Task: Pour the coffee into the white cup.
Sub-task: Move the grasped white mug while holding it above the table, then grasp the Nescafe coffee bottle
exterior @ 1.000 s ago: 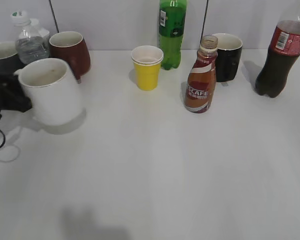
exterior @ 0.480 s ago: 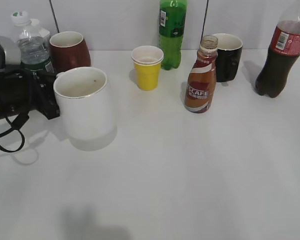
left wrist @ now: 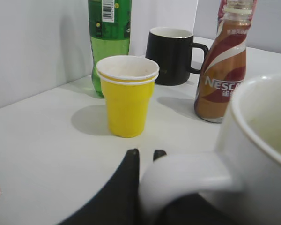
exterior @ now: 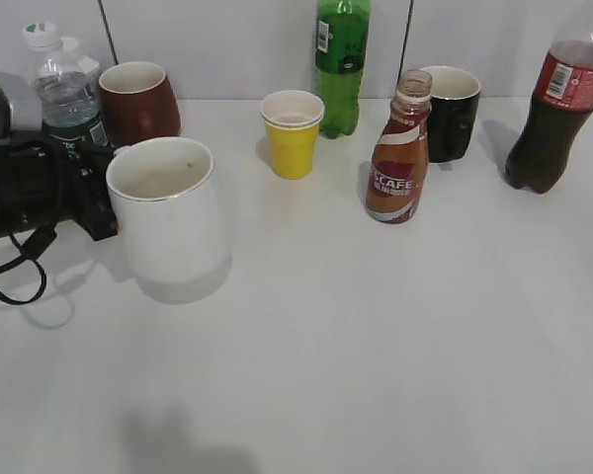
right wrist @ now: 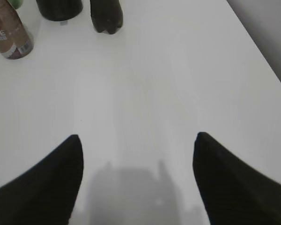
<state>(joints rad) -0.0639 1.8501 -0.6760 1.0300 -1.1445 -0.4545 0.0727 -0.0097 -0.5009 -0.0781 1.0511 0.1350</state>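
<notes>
**A:** Where do you stand right now?

**B:** Nearest me, my right tool hangs over bare desk with its fingers spread wide and nothing between them. On the left, my left tool is pinching the handle of the white cup. In the left wrist view one dark finger is pressed against the handle.

**A:** And the coffee?

**B:** The coffee stands upright right of centre, farther back, with no cap that I can see on its neck. It is well apart from the cup. A yellow cup sits between them, a bit farther back still.

**A:** So what is the step, as you judge it?

**B:** Placing the cup where the pour can reach it. I would set it flat on the open desk near the coffee, rim level and handle turned left, away from the bottle.

**A:** What should you watch?

**B:** The cup looks heavy for a grip on the handle alone, so I would keep it low and move it slowly so it does not tilt. I would stop short of the yellow cup. At the far edge stand a black mug, a green bottle and a cola bottle; my right arm must come in from the near side to avoid them.
</notes>
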